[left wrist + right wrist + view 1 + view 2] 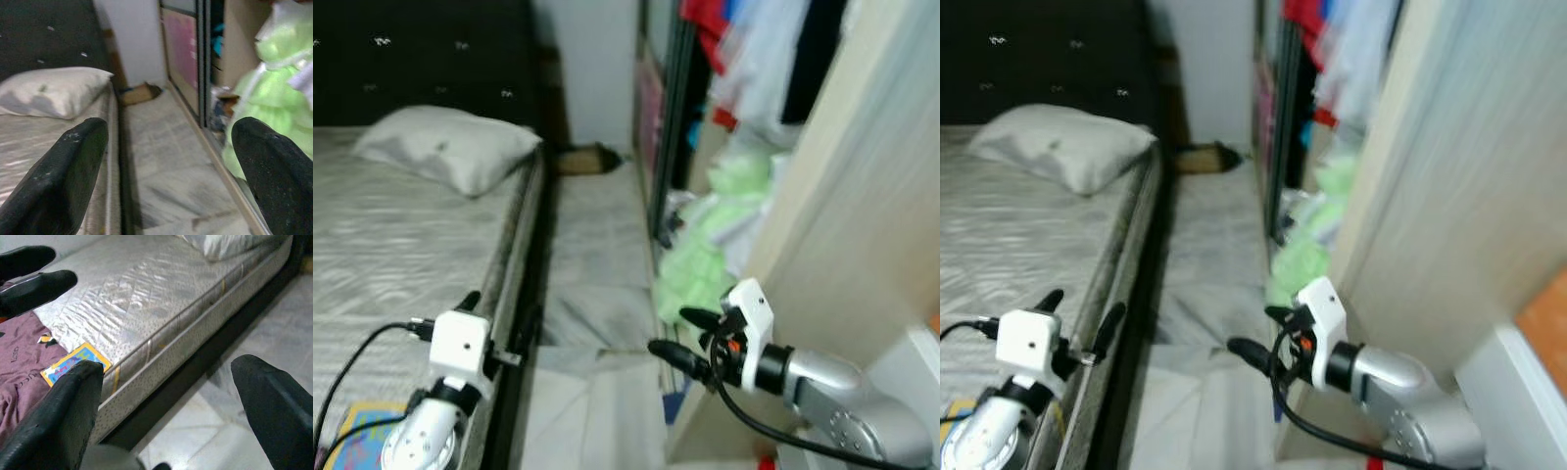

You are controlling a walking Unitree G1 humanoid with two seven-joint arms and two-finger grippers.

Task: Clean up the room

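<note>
Both arms are raised, the left over the edge of the bed and the right over the narrow strip of tiled floor [597,245] between the bed [401,235] and the wardrobe [862,196]. The left gripper [499,328] sits level with the mattress edge, fingers spread wide, nothing between them. The right gripper [690,338] is near the wardrobe's side panel, also spread and empty.

Candidate clutter:
- Green garment heap [705,245] spilling out of the open wardrobe, ahead of the right gripper and slightly toward the wardrobe side; apart from both grippers.
- Maroon cloth [19,362] and a colourful flat card or booklet [73,363] on the mattress, in the right wrist view near the left gripper's fingers [34,289]; not touched.
- Brown object [582,157] on the floor at the far end of the aisle, well ahead of both grippers; identity unclear.
- Pillow [450,147] at the bed head looks in place.

Judgement: survey/approach step, nothing grasped yet, task barely begun. The next move calls for picking one target. The mattress items lie nearest the left gripper; the green heap needs a forward step plus a low reach by the right gripper past the sliding door track [195,117].
</note>
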